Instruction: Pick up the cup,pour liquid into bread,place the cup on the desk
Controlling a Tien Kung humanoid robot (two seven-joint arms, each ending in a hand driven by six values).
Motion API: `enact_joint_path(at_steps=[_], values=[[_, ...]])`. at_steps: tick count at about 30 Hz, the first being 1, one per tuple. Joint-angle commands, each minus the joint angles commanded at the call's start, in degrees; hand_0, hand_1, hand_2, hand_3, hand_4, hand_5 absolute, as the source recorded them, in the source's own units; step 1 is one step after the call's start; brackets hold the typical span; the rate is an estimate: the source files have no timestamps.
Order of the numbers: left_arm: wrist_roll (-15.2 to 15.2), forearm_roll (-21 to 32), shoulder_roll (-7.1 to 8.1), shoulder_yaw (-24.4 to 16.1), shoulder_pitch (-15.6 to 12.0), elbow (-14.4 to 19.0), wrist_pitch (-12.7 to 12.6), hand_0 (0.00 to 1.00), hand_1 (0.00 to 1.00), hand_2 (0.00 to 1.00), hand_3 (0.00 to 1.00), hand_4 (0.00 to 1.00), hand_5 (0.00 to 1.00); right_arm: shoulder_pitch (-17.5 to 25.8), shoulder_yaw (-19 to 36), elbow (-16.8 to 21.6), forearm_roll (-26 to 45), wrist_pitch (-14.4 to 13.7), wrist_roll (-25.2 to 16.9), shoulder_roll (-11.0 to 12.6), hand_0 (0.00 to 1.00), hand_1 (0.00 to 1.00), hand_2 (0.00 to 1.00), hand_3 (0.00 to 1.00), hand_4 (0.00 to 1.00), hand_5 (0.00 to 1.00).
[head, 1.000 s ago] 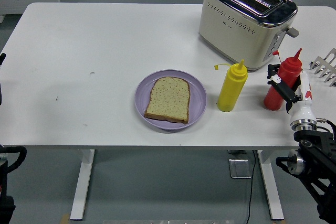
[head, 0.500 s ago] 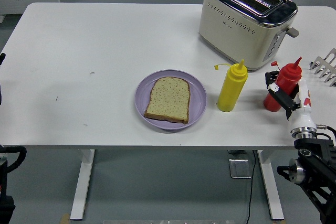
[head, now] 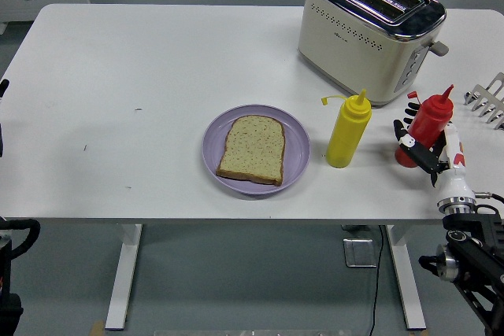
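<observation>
A slice of bread (head: pixel 252 149) lies on a purple plate (head: pixel 295 159) at the table's middle. A red squeeze bottle (head: pixel 428 120) stands right of a yellow squeeze bottle (head: pixel 347 131), leaning a little to the right. No cup shows. My right hand (head: pixel 416 145) is just in front of the red bottle at the table's right front edge. Its black thumb is at the bottle's near side and its other fingers are behind the bottle, not closed around it. My left arm (head: pixel 11 273) rests at the lower left corner, below the table edge.
A cream and chrome toaster (head: pixel 368 31) stands at the back right, behind the bottles. A metal rack (head: pixel 488 98) pokes in at the right edge. The white table (head: pixel 126 116) stretches left of the plate.
My right hand has opened, and its fingers have come off the red bottle. The bottle has settled slightly lower.
</observation>
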State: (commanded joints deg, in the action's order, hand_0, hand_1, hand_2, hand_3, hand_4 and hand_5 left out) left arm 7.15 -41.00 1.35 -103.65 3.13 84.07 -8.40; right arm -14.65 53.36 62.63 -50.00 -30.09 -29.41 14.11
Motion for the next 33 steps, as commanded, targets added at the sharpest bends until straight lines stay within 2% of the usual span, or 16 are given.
enact_joint_path(at_steps=[17,18,23,24,29,30,33], values=[[0.0,0.0,0.02,0.1,-0.1,0.0,0.0,0.713,0.75,0.773,0.686,0.663,0.998,-0.4,0.3,0.2,-1.4,0.5,-0.4,0.3,0.795,0.731,0.751,0.766,0.801,0.248],[0.0,0.0,0.02,0.0,-0.1,0.0,0.0,0.714,0.75,0.774,0.687,0.663,0.998,-0.3,0.2,0.3,-1.7,0.7,-0.4,0.4,0.863,0.789,0.82,0.872,0.808,0.241],[0.0,0.0,0.0,0.1,-0.1,0.0,0.0,0.714,0.75,0.774,0.687,0.663,0.998,0.1,0.6,1.4,-2.6,2.4,0.2,0.6,0.863,0.789,0.82,0.872,0.808,0.241],[0.0,0.0,-0.01,0.1,-0.1,0.0,0.0,0.714,0.75,0.774,0.687,0.662,0.998,0.2,0.8,1.7,-2.7,2.6,0.3,0.6,0.925,0.853,0.923,0.998,0.821,0.239],[0.0,0.0,0.0,0.0,-0.1,0.0,0.0,0.714,0.75,0.774,0.687,0.662,0.998,1.0,1.7,2.7,-2.9,3.1,0.4,0.8,0.925,0.853,0.923,0.998,0.821,0.239],[0.0,0.0,0.0,0.0,-0.1,0.0,0.0,0.714,0.751,0.773,0.686,0.663,0.998,1.4,2.3,3.1,-2.9,3.1,0.4,0.9,0.963,0.883,0.974,0.998,0.835,0.243],[0.0,0.0,0.0,0.0,-0.1,0.1,0.0,0.714,0.751,0.773,0.686,0.663,0.998,2.2,3.6,3.6,-3.0,3.1,0.6,1.1,0.963,0.883,0.974,0.998,0.835,0.243]])
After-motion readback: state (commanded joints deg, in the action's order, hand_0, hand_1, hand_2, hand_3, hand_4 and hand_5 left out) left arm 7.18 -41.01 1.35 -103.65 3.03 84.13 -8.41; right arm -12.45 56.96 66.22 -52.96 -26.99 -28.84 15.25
